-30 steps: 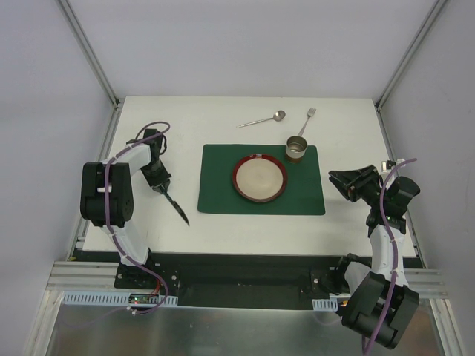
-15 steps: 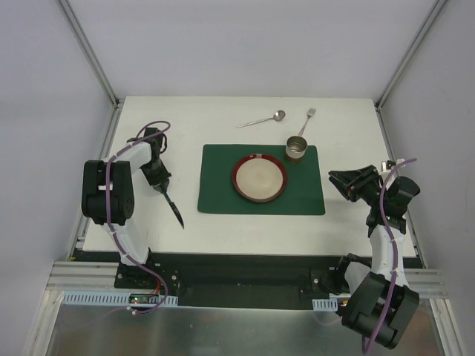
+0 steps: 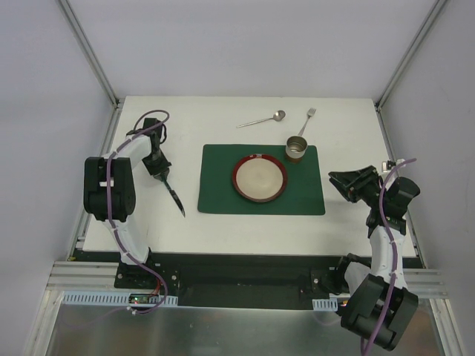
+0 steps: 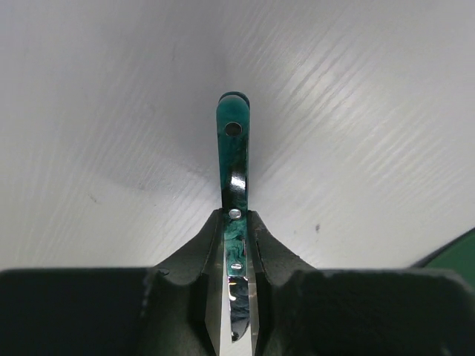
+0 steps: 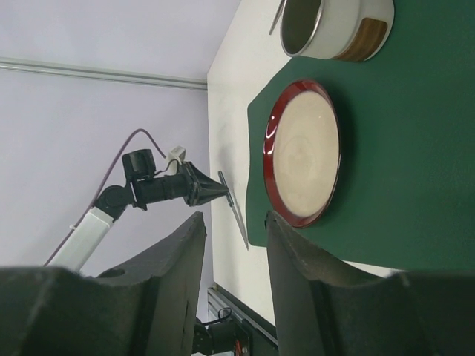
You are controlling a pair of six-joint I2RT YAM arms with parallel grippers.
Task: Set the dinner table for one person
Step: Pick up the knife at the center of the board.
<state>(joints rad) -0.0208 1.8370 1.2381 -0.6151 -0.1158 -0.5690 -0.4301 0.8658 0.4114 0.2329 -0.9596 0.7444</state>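
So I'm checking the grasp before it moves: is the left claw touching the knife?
Touching. In the left wrist view the left claw pinches the knife from both sides, no gap visible.

The knife (image 4: 234, 148) in my black left gripper (image 4: 236, 216) has a marbled green handle and a mirror-bright blade. The dinner table (image 3: 223, 119) is plain white, the placemat (image 3: 219, 194) dark green, the plate (image 3: 259, 179) cream with a red rim.

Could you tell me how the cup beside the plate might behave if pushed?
The cup looks squat and wide-mouthed, so it would probably slide rather than tip. Standing on the placemat, it may drag. Its smooth wall could be slippery.
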